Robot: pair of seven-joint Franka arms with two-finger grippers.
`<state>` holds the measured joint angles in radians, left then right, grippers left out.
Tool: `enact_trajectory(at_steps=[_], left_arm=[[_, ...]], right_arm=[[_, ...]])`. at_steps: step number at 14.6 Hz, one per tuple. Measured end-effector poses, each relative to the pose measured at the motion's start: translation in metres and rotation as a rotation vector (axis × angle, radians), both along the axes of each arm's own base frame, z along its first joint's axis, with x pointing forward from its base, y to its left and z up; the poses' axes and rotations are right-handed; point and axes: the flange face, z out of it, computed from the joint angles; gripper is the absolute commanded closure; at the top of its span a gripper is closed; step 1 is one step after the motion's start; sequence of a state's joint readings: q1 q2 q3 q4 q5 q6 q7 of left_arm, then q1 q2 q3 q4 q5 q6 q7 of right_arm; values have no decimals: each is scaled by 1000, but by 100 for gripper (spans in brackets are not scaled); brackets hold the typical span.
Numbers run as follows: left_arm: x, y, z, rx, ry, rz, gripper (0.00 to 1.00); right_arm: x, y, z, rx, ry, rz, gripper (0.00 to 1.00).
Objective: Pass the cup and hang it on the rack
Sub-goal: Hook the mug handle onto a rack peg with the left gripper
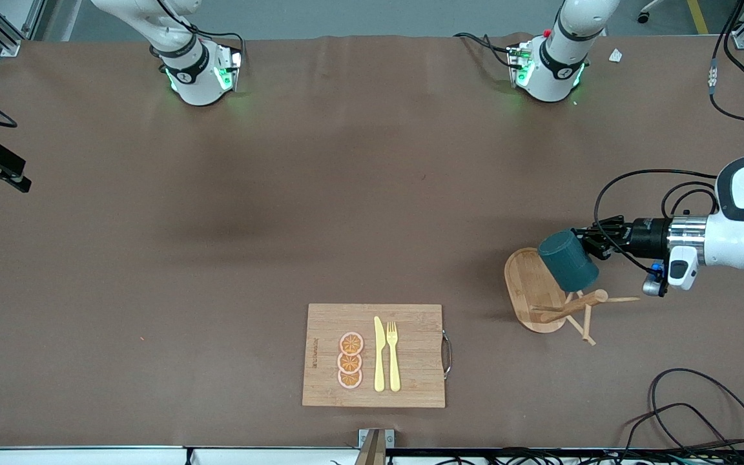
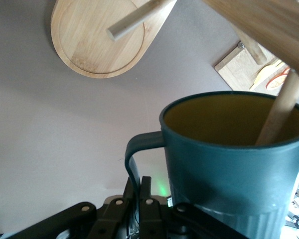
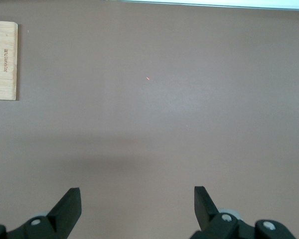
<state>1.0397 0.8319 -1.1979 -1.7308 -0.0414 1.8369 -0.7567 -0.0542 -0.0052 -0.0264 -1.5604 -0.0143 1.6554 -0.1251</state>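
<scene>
Brown table [image 1: 217, 258]; room apparently grey-floored, mostly unseen

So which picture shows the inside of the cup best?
The left wrist view: the cup is at lower right, its yellow inside open to the camera with a rack peg poking in. The front view shows only its teal outside, over the rack. The right wrist view shows no cup.

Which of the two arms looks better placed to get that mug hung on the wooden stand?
Left. Its claw holds the cup over the rack, a peg poking into it. The right claw hangs open over bare table.
</scene>
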Motion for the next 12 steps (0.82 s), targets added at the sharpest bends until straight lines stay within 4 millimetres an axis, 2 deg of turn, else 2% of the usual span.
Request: enact_trajectory(at_steps=[2, 4, 7, 11, 12], left_arm=[[1, 3, -2, -4, -6, -1, 99], [1, 6, -3, -17, -5, 3, 93], [4, 8, -2, -23, -12, 12, 61], [9, 12, 4, -27, -25, 26, 34], [10, 13, 5, -27, -28, 29, 21]], right_arm=[[0, 0, 0, 0, 0, 0, 0], [0, 0, 0, 0, 0, 0, 0], [0, 0, 0, 0, 0, 0, 0], [0, 0, 0, 0, 0, 0, 0], [0, 0, 0, 0, 0, 0, 0]])
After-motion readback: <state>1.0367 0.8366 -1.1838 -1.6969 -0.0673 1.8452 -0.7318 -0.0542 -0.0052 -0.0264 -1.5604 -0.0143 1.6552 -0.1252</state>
